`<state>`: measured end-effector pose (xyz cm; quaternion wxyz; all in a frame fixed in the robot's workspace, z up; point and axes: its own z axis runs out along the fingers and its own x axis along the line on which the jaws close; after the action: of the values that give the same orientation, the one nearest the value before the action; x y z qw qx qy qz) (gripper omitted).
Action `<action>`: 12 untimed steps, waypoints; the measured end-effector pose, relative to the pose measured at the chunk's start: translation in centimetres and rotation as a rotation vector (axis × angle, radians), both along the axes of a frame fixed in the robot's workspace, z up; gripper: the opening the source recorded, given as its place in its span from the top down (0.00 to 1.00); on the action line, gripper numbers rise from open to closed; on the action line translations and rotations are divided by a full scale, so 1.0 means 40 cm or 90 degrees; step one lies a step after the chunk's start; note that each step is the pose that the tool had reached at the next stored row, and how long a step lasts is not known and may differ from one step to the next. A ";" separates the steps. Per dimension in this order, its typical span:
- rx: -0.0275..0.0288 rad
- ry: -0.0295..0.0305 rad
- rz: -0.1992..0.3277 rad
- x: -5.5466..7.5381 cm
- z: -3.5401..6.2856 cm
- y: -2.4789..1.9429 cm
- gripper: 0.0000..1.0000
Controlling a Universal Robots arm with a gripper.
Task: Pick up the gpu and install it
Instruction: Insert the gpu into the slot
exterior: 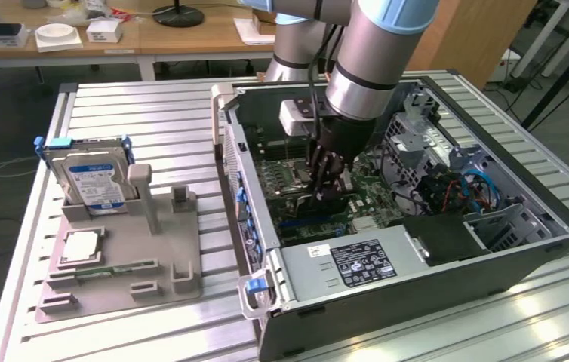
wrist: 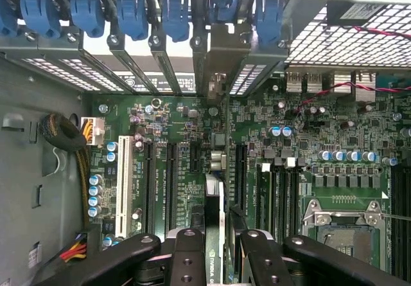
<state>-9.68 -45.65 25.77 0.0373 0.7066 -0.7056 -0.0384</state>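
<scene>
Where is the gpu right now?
The gpu is inside the open computer case, held edge-on in the tool just above the green motherboard, in line with its long black slots.

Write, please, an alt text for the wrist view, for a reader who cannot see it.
The gripper holds the gpu edge-on above a green motherboard inside an open computer case, over the expansion slots. Blue slot latches line the case wall, and the empty processor socket lies to one side.

Slatted metal table (exterior: 143,113), grey holder tray (exterior: 179,260), open computer case (exterior: 526,256)
</scene>
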 end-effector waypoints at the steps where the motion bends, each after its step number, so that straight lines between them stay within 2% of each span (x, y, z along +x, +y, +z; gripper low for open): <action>1: -0.0001 0.0000 0.000 0.000 0.000 0.000 0.74; 12: 0.0002 -0.0006 0.000 0.003 -0.006 0.000 0.74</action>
<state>-9.57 -45.66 25.53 0.0369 0.7066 -0.7056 -0.0383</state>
